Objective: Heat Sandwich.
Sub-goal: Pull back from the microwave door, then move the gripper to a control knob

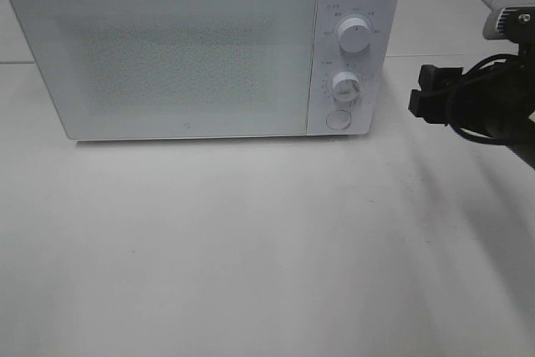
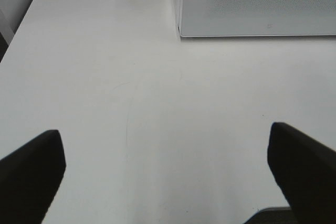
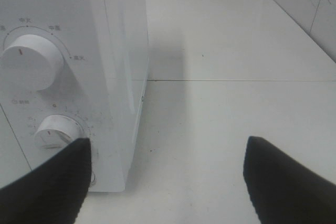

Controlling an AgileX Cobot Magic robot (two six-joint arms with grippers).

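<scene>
The sandwich is out of view in every frame. A white microwave (image 1: 167, 48) stands at the back of the table with its door shut; I cannot see inside it. My right gripper (image 1: 422, 89) hovers open just right of the microwave's control panel, level with the lower knob (image 1: 345, 85). In the right wrist view the right gripper (image 3: 168, 182) holds nothing, and one finger (image 3: 47, 187) lies close to the lower knob (image 3: 55, 132). My left gripper (image 2: 165, 174) is wide open over bare table, in front of the microwave's (image 2: 257, 3) left corner.
The control panel carries an upper knob (image 1: 354, 38) and a round button (image 1: 338, 119) under the lower knob. White table (image 1: 251, 248) stretches in front of the microwave. A tiled wall (image 3: 310, 9) rises at the far right.
</scene>
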